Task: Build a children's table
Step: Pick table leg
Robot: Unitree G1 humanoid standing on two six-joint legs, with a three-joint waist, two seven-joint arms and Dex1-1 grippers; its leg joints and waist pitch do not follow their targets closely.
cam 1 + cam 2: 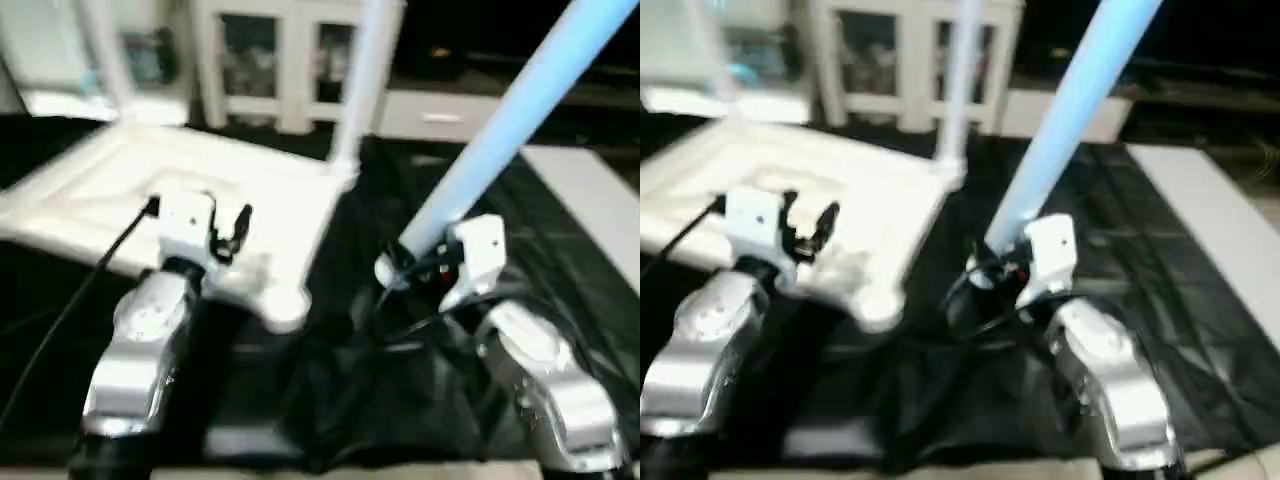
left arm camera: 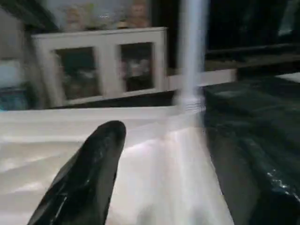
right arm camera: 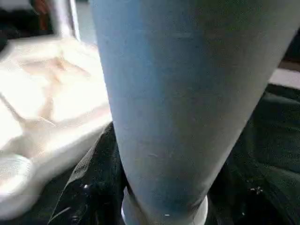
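The children's table tabletop [image 1: 215, 165] lies upside down on the black-draped work table, its ribbed underside facing up. Two white legs stand in its far corners, one on the left [image 1: 105, 50] and one on the right [image 1: 360, 80]. My left gripper [image 1: 228, 232] hovers open over the tabletop's near part, holding nothing; one black finger [image 2: 89, 173] shows in the left wrist view. My right gripper [image 1: 410, 265] is shut on the thick end of another leg [image 1: 510, 120], which slants up and to the right over the black cloth. An empty corner socket [image 1: 285, 312] lies just left of that held end.
A white cabinet [image 1: 285, 60] with glass doors stands behind the work table. A flat white panel [image 1: 600, 200] lies at the right on the black cloth [image 1: 400, 400]. A black cable runs along my left forearm.
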